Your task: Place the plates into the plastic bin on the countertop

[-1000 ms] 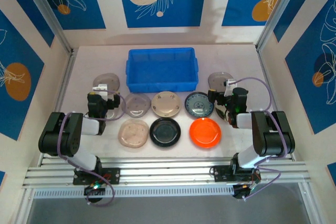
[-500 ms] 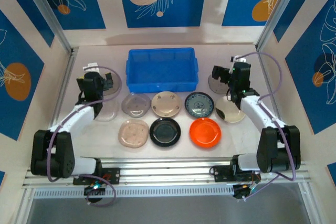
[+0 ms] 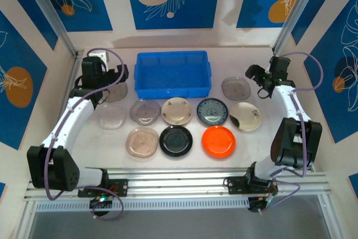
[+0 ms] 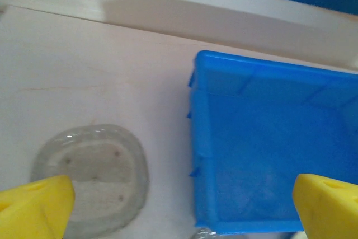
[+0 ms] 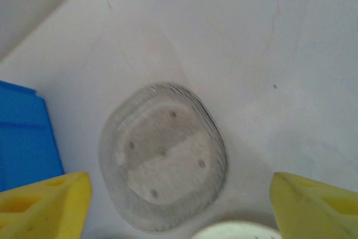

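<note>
Left gripper (image 3: 119,75) hovers over the counter's (image 3: 89,138) far-left part, jaws spread wide, nothing held. In the left wrist view a clear grey plate (image 4: 89,180) lies flat under it, just beside the left wall of the plastic bin (image 3: 173,91), not touching. The bin sits at the back centre and looks empty. A second clear plate (image 3: 111,117) lies nearer, to the left of the rows.

In front of the bin sit two rows of plates: a grey plate (image 3: 145,112), a beige plate (image 3: 177,111), a blue-patterned plate (image 3: 212,111) and a cream plate (image 3: 245,116). Below them are a pinkish plate (image 3: 142,141), a black plate (image 3: 176,140) and an orange-red plate (image 3: 218,141).

Right of the bin lies another grey clear plate (image 5: 162,158), flat and apart from the bin wall. Right gripper (image 3: 257,80) hangs above it, jaws wide open and empty.

Step in hand, likely: each arm lining up on its outer clear plate. These are shallow and flat, so pinch the rim — one finger inside, one outside. On the left, take the rim away from the bin wall. Lift above the bin's rim before crossing over.
</note>
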Tool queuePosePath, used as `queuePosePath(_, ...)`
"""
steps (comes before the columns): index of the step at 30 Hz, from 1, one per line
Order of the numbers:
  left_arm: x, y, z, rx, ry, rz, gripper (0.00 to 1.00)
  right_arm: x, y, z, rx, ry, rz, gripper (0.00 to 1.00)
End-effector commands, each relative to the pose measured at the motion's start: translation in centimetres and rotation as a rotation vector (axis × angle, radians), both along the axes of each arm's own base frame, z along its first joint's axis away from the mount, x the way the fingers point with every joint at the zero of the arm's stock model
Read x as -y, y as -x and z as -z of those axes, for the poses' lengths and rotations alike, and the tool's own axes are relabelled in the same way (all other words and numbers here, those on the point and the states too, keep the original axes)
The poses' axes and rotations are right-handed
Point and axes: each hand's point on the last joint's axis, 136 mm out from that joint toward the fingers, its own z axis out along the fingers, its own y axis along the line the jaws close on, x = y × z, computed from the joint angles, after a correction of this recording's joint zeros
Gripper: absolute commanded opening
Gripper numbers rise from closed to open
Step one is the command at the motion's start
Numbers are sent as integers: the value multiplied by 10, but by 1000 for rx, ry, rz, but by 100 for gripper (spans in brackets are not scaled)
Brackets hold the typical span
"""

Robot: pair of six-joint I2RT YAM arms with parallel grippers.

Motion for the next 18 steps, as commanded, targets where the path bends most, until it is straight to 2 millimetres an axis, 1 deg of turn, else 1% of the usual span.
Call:
queuePosePath(1,19,3,-17,19,184,52,100,-8,8,16,-63,-87,-20,68)
queuePosePath(3,33,0,-17,-42,225,120,100,-7,9,26,-65,-105,-13,59)
queuePosePath(4,42,-2,-18,-31,240,169,100,-7,9,31,-67,-122,-12,55)
queuePosePath(5,47,-2,-20,-12,258,198,100,-7,10,35,-73,-137,-10,54)
queuePosePath(7,53,-1,-25,20,285,232,100,-4,9,44,-92,-144,-6,43)
queuePosePath(10,54,-3,-24,-20,284,231,100,1,10,53,-124,-137,4,43)
queuePosePath(12,59,-6,-20,-67,291,253,100,2,10,59,-143,-139,3,43)
queuePosePath(18,78,-14,2,-171,284,309,98,0,7,76,-192,-150,4,43)
